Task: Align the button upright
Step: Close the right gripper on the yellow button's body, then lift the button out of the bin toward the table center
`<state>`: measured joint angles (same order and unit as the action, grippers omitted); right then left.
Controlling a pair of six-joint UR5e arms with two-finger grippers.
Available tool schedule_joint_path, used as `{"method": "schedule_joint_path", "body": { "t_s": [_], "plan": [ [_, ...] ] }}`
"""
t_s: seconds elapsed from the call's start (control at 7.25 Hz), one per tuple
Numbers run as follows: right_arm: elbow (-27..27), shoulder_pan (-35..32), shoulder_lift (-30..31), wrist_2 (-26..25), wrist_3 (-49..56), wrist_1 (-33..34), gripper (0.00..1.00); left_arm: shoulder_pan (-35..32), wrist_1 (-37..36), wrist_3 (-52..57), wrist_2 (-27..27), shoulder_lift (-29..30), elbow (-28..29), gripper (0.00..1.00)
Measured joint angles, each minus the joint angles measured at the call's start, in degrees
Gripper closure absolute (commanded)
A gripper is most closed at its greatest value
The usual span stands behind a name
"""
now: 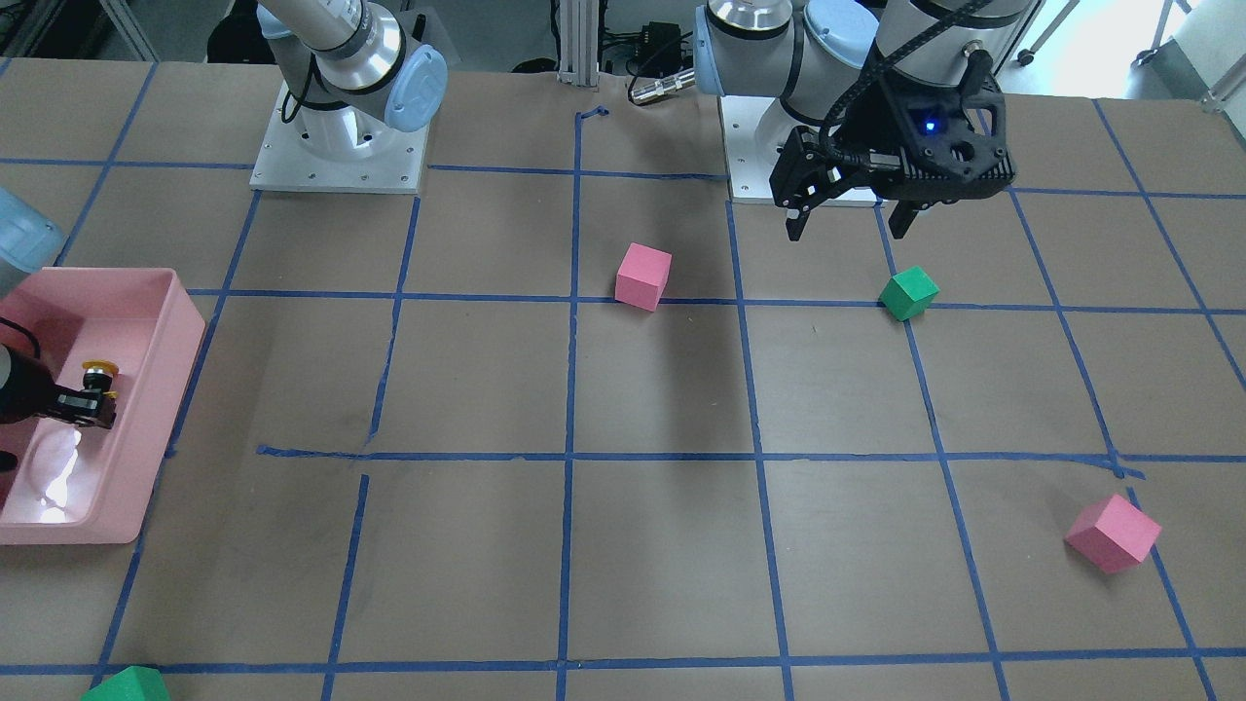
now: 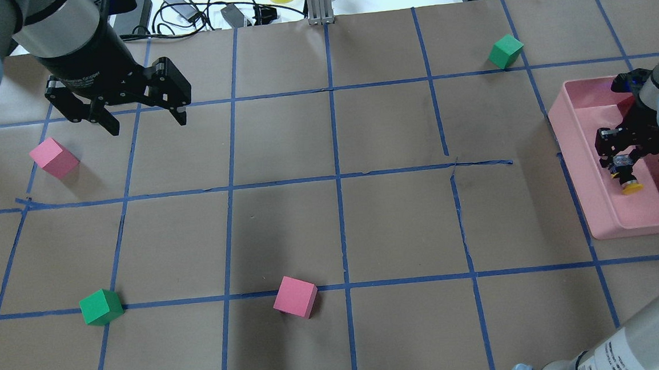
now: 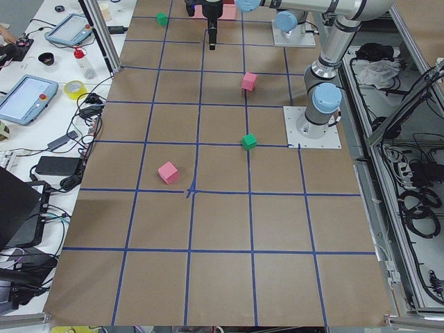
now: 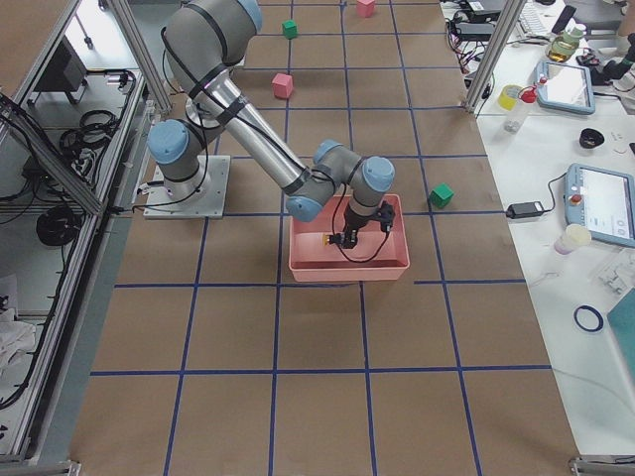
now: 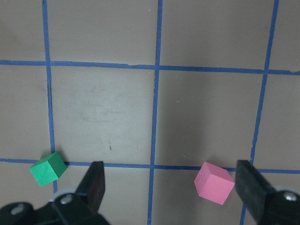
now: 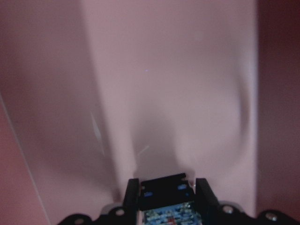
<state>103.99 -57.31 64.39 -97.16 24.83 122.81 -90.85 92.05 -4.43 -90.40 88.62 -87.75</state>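
Note:
The button (image 2: 630, 182), with its yellow cap and black body, is inside the pink bin (image 2: 573, 164) at the table's right end. My right gripper (image 2: 619, 156) is closing on the button's body. The yellow cap (image 1: 98, 368) sticks out sideways beyond the fingers, just above the bin floor. In the right wrist view the fingers (image 6: 131, 194) are closing on the contact block (image 6: 166, 199) over the pink floor. My left gripper (image 2: 142, 119) is open and empty, hanging above the table's far left, next to a pink cube (image 2: 53, 158).
A pink cube (image 2: 295, 296) and a green cube (image 2: 101, 306) lie near the robot's side. Another green cube (image 2: 506, 50) lies at the far right, behind the bin. The left wrist view shows a green cube (image 5: 48, 168) and a pink cube (image 5: 214, 182) below the open fingers.

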Motion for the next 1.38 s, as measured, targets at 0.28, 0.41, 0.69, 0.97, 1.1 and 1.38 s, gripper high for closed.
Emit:
{"method": "schedule_joint_path", "body": {
  "t_s": [0.28,0.41,0.69,0.97,1.1,1.38],
  "plan": [
    [-1.2,0.0,1.8,0.3,-0.7,-1.0,1.00,0.1,-0.1,0.0,0.3,0.0,-0.1,0.00],
    [-2.6,-0.2,4.3,0.6,-0.8,-2.9,1.00,0.1,-0.1,0.0,0.4,0.0,-0.1,0.00],
    [-8.5,-1.5,8.1,1.1,-0.9,-11.0,1.00,0.1,-0.1,0.0,0.5,0.0,-0.2,0.00],
    [-14.9,-6.3,9.3,1.9,-4.3,-19.1,1.00,0.0,-0.1,0.0,0.6,0.0,-0.2,0.00],
    [-16.2,-10.6,9.3,2.7,-9.6,-21.1,1.00,0.0,-0.1,0.0,0.6,0.0,-0.2,0.00],
    [-16.5,-21.2,7.4,7.0,-20.5,-20.9,1.00,0.0,-0.1,0.0,0.7,0.0,-0.2,0.00]
  ]
}}
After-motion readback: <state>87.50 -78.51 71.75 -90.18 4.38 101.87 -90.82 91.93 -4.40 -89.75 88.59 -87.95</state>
